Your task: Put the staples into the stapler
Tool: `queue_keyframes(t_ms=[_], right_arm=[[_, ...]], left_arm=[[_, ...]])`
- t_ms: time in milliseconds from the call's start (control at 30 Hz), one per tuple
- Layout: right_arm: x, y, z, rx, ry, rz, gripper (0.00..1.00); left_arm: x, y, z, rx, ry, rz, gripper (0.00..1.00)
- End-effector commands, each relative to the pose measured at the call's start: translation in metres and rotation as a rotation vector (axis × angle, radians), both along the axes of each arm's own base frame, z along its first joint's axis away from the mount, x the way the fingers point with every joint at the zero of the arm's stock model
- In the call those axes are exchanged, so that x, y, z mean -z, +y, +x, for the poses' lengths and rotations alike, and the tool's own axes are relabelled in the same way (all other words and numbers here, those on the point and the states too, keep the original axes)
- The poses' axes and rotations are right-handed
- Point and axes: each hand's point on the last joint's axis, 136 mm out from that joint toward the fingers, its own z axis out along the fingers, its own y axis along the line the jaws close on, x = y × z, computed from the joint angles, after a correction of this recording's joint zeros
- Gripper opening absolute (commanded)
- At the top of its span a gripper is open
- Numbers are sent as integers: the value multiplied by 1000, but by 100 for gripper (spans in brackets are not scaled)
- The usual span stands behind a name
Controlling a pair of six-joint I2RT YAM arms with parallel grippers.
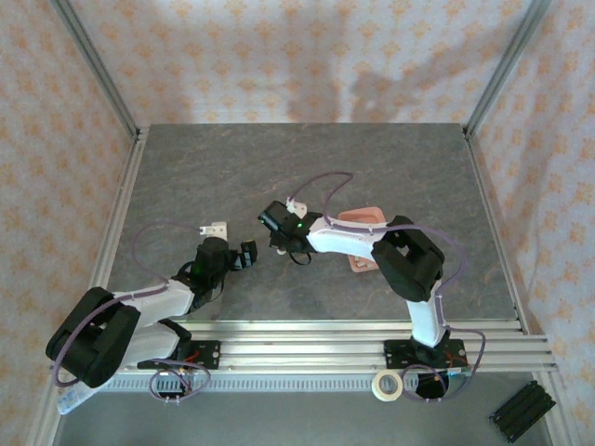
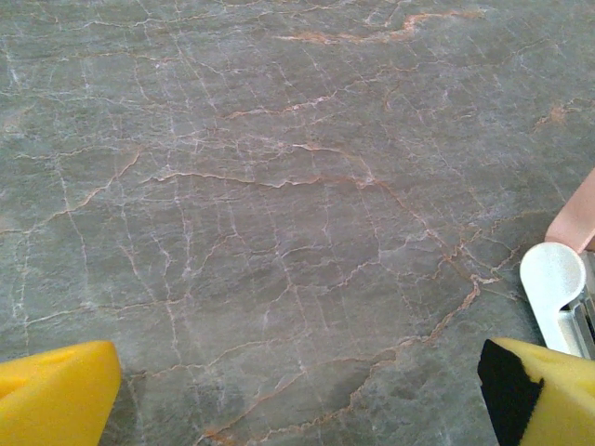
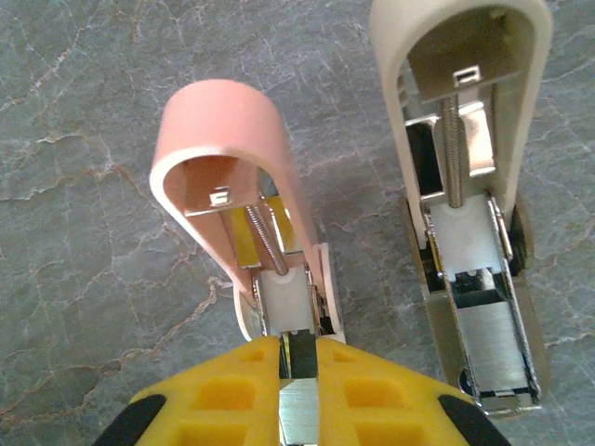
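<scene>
A pink stapler (image 3: 232, 149) stands open on the table, lid tipped up, with its spring and white pusher showing. My right gripper (image 3: 297, 358) is shut on a silvery strip of staples (image 3: 299, 413), which it holds at the near end of that stapler's channel. To its right lies a beige stapler (image 3: 465, 214), also open, with a silvery strip of staples in its channel. From above, my right gripper (image 1: 271, 221) reaches left over the table's middle, and my left gripper sits just left of it. My left gripper (image 2: 297, 400) is open over bare stone, with the pink stapler (image 2: 575, 218) at the right edge.
A salmon-pink tray (image 1: 367, 216) lies partly under the right arm. My left gripper (image 1: 244, 255) hovers close below and left of the right one. A tape roll (image 1: 388, 385) and a black block (image 1: 522, 409) sit off the table at the front right.
</scene>
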Motion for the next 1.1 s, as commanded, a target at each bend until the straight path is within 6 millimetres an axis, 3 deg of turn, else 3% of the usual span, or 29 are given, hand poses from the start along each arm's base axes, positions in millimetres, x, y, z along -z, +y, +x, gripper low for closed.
queue_keyframes(t_ms=[0,767,1067], right_arm=[[3,-6,-4,2,0,-84,13],[10,-2,-7,-6,35,-105,18],[3,-2,-5,-8,18,-117,19]], left_arm=[[0,5,0,-12,-2,41,100],[-1,4,0,-9,-5,41,100],[-2,4,1,-8,-8,44,100]])
